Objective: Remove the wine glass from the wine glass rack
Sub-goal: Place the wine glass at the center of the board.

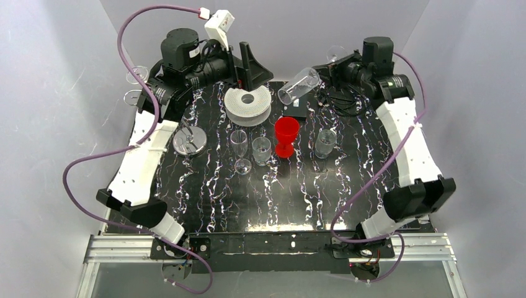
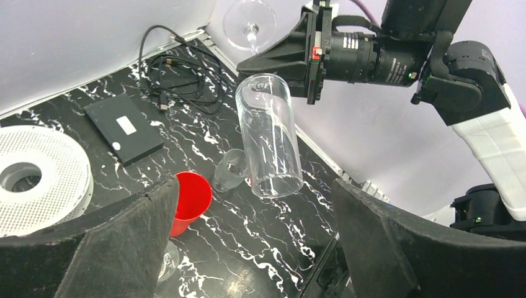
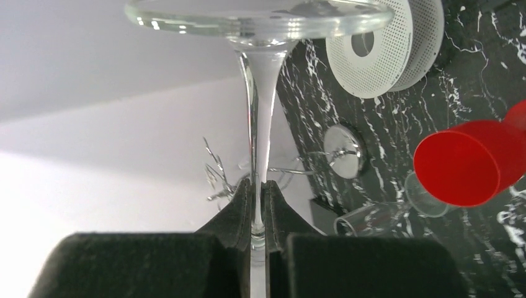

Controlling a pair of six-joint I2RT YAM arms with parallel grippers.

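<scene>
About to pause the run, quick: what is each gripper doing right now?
Left gripper: open, holding nothing.
Right gripper: closed on the stem of the wine glass.

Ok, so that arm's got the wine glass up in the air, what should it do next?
Probably bring the wine glass's bowl to the open left gripper, to hand it over. The right gripper is shut on its stem, holding it sideways in the air, clear of the wine glass rack.

Clear, glossy wine glass (image 3: 259,112)
</scene>
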